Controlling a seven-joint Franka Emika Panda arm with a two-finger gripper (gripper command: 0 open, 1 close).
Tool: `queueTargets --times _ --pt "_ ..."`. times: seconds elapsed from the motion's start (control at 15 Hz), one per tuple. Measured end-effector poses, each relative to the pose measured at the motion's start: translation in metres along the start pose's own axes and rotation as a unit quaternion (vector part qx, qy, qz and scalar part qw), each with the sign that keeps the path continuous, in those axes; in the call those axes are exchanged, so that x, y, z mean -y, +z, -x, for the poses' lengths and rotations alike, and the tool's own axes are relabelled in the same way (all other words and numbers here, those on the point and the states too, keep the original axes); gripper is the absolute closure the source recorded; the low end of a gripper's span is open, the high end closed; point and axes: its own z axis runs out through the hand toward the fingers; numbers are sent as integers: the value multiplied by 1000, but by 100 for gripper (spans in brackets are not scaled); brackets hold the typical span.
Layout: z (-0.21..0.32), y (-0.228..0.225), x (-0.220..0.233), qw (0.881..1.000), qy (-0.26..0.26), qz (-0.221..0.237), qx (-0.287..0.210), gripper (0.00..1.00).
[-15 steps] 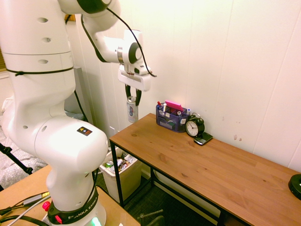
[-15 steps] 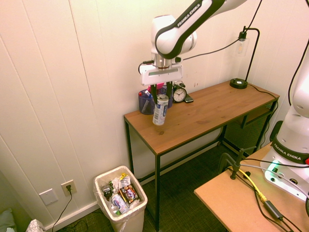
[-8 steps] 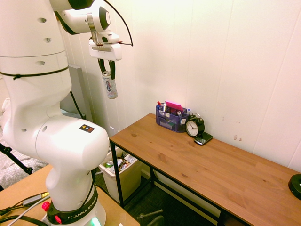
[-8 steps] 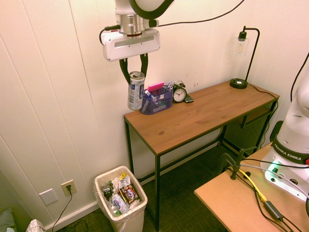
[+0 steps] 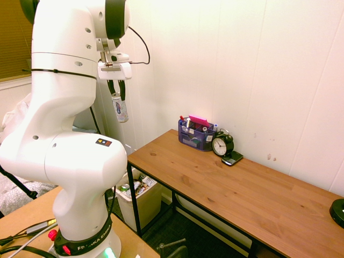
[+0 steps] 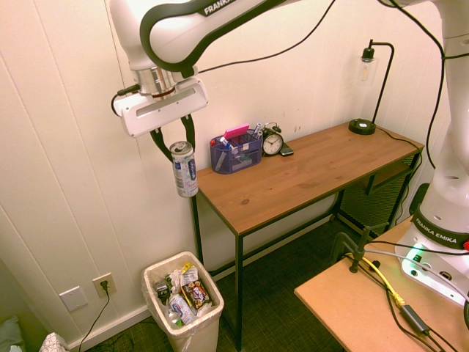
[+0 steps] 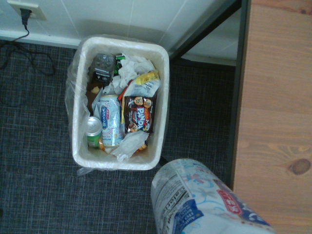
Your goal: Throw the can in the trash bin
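Clamped on the can (image 6: 185, 169) near its top, high above the trash bin (image 6: 214, 311), slightly tilted. Probably light, thin-walled, slick on the metal; easily dented. Best taken around the upper side wall, lightly, without squeezing harder.

the lamp (image 5: 337, 212) is cut off by the first exterior view's right edge; the phone (image 6: 286, 150), probably, sits half hidden behind the clock (image 6: 272, 141) in the second.
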Motion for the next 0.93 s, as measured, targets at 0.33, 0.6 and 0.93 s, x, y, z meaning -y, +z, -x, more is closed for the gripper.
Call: queueTargets --times 0.33,0.6,0.93 --pt "10 44 32 1000 -3 22 7 100" --pt "20 80 48 999 -8 36 28 0" --pt "7 76 52 999 2 30 43 0"
